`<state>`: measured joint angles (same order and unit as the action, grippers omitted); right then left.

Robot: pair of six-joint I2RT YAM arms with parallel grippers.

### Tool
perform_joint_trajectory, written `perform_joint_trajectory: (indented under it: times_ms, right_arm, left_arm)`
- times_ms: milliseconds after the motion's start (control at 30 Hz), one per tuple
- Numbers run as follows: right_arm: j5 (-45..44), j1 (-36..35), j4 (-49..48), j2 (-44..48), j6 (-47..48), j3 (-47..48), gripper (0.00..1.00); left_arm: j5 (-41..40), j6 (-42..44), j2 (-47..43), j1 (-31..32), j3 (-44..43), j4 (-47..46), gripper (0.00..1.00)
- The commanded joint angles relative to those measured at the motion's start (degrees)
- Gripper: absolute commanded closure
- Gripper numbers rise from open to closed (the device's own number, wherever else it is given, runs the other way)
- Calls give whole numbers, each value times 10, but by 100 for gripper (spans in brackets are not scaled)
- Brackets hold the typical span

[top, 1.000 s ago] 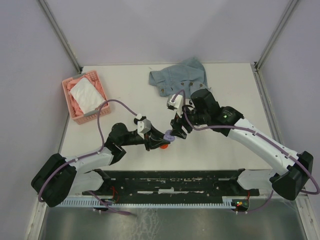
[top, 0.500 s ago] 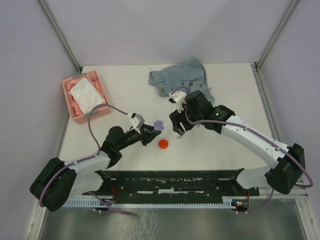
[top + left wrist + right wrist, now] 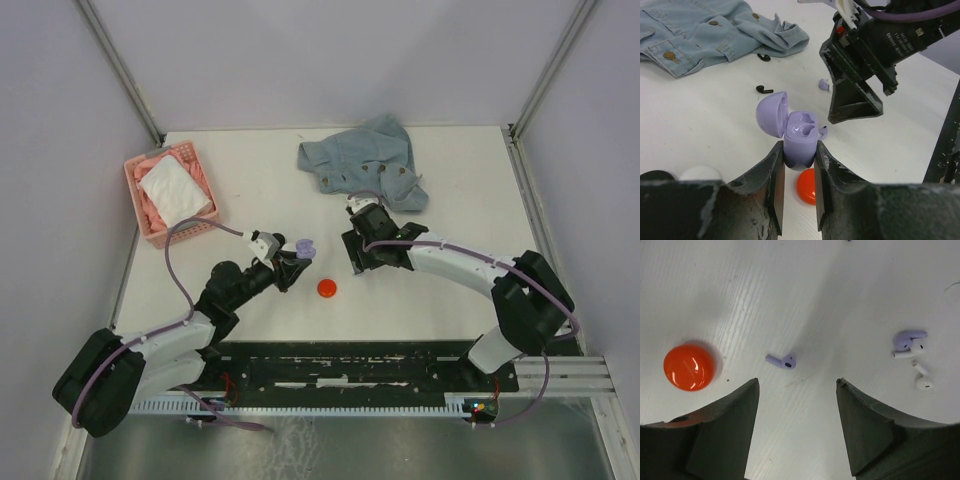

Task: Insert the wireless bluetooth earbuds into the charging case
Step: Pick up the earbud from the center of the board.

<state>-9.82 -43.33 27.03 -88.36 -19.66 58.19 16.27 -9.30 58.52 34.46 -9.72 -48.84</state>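
Open lilac charging case [image 3: 800,137], loose earbuds [image 3: 781,361]
Case upright, lid tipped back, above mid-bench; lilac, white and black buds lie scattered nearby.

Robot lab cell, this, no question: a bare white surface [image 3: 250,190] boxed in by blank pale walls [image 3: 330,60], metal posts [image 3: 120,70] up the corners, two robot arms, left [image 3: 165,340] and right [image 3: 460,262], bolted to a black rail [image 3: 350,365] along the near edge, purple cable [image 3: 167,262] looping off them, a pink basket [image 3: 180,234] and a denim shirt [image 3: 365,155] lying about
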Motion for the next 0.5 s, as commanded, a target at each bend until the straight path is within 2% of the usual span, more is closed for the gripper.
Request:
perform_joint_trajectory:
  times_ms: [0, 200, 467]
  right_arm:
    - [-56, 1, -80, -35, -39, 9, 28]
    - [-80, 2, -93, -91, -47, 22, 29]
    - [-57, -2, -79, -127, -39, 27, 29]
  left_arm:
    - [-12, 10, 6, -3, -3, -31, 97]
    - [-6, 14, 2, -3, -3, -29, 97]
    - [-3, 14, -1, -2, -6, -24, 97]
